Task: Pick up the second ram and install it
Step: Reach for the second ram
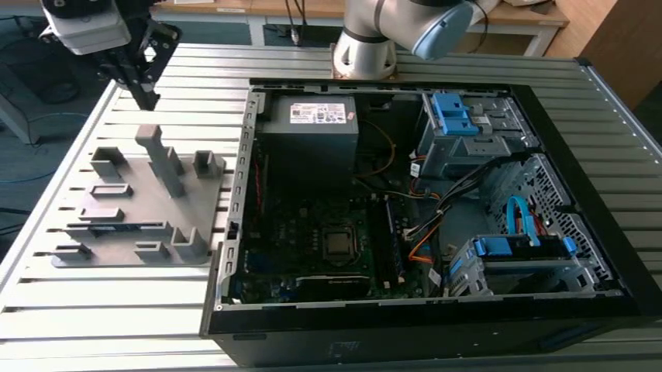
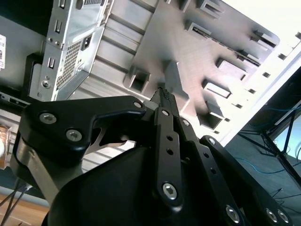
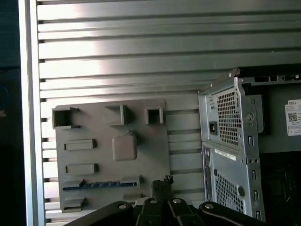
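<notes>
Black gripper, fingers drawn together, over grey fixture plate, silver computer case beside it

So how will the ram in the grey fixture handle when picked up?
The second ram stands on edge in a slot of the grey fixture, showing a thin, straight edge, so it is probably stiff and light. The slot holds it upright, so it likely won't tip. That narrow edge offers the gripper little to pinch; off-centre, it may twist.
</notes>
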